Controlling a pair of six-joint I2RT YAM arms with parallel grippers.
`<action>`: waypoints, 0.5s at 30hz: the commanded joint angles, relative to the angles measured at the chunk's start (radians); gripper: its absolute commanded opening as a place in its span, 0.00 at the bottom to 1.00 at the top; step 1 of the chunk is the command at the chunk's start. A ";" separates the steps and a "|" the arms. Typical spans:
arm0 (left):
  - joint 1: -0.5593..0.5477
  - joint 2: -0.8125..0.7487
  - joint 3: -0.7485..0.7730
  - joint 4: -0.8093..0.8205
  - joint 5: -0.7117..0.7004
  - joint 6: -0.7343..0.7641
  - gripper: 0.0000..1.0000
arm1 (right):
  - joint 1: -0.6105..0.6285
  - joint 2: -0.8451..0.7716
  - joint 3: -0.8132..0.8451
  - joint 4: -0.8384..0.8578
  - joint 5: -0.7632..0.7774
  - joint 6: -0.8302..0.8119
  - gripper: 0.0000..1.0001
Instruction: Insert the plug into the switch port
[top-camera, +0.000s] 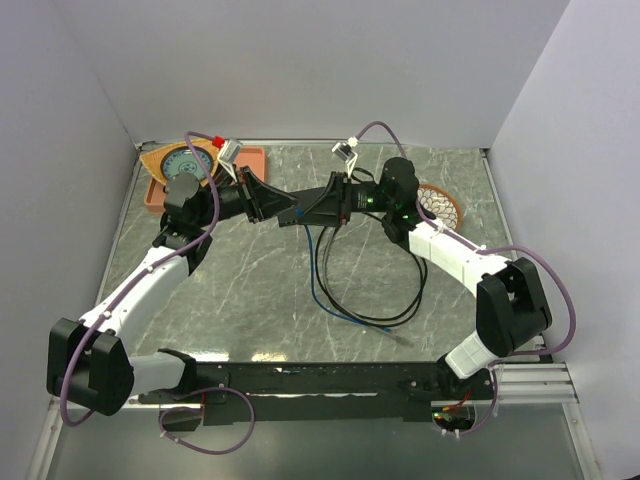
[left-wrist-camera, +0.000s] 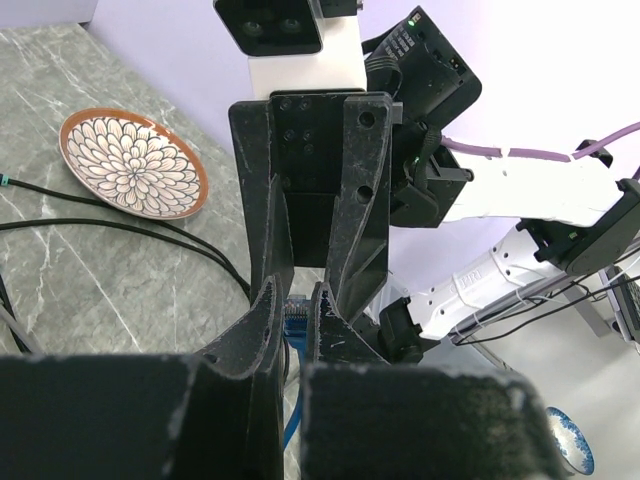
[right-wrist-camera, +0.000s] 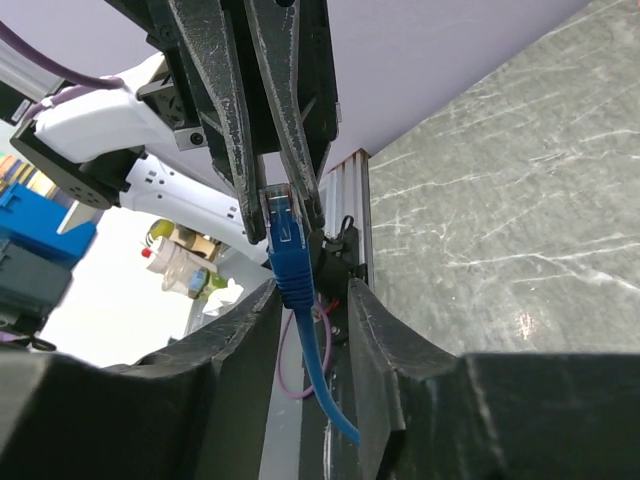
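Note:
The blue plug (right-wrist-camera: 287, 240) hangs in mid-air on its blue cable above the middle back of the table. My left gripper (top-camera: 280, 205) is shut on the plug's head; in the left wrist view the plug (left-wrist-camera: 296, 318) sits pinched between its fingertips. My right gripper (top-camera: 305, 212) faces it tip to tip. It is open (right-wrist-camera: 310, 300): the plug's boot and cable run between its fingers, with a gap on one side. The switch's black box shows partly beneath the grippers in the top view.
An orange tray (top-camera: 205, 160) with a patterned dish stands at the back left. A flower-patterned plate (top-camera: 440, 205) lies at the back right. Black and blue cables (top-camera: 350, 290) loop across the marble table's middle. Walls close in the back and both sides.

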 joint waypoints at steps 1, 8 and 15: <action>-0.003 -0.008 0.015 0.023 -0.010 0.008 0.01 | 0.006 -0.020 -0.007 0.066 -0.001 0.015 0.37; -0.003 -0.017 0.009 0.004 -0.013 0.021 0.01 | 0.006 -0.030 -0.002 0.061 0.023 0.037 0.29; -0.003 -0.016 0.005 0.000 -0.016 0.024 0.01 | 0.005 -0.044 0.012 0.009 0.033 0.011 0.00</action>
